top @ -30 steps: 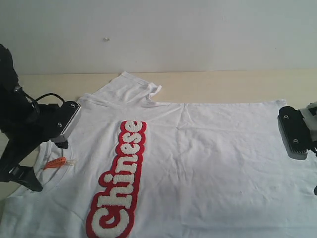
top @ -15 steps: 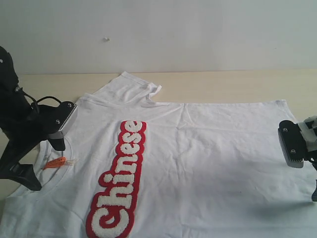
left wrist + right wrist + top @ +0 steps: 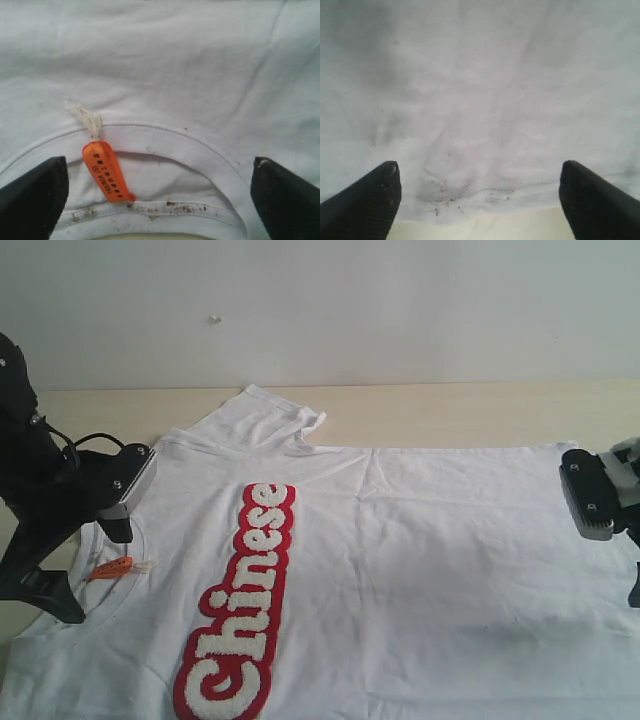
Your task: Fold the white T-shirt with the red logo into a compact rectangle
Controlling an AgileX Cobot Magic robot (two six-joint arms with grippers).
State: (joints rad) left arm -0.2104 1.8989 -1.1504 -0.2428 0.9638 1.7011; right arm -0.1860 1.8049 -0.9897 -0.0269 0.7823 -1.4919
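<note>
One pale beige wooden bench [image 3: 450,410] carries one thin white short-sleeved T-shirt [image 3: 430,570], spread flat with its front up; in the exterior view the collar [image 3: 165,132] lies at 9 o'clock and the hem [image 3: 485,197] at 3 o'clock. One long red logo [image 3: 245,605] with fluffy white "Chinese" letters runs from centre toward 7 o'clock. Two black claws: left claw [image 3: 157,200] over the collar, right claw [image 3: 480,200] over the hem, both spread wide, holding nothing. One small orange neck tag [image 3: 106,171]. Only the wrist views show dark specks [image 3: 170,204]; only the exterior view shows the logo.

T-shirt [image 3: 420,540] on table [image 3: 450,410] — left gripper [image 3: 157,167] at collar [image 3: 165,132], right gripper [image 3: 480,172] at hem [image 3: 520,194].
</note>
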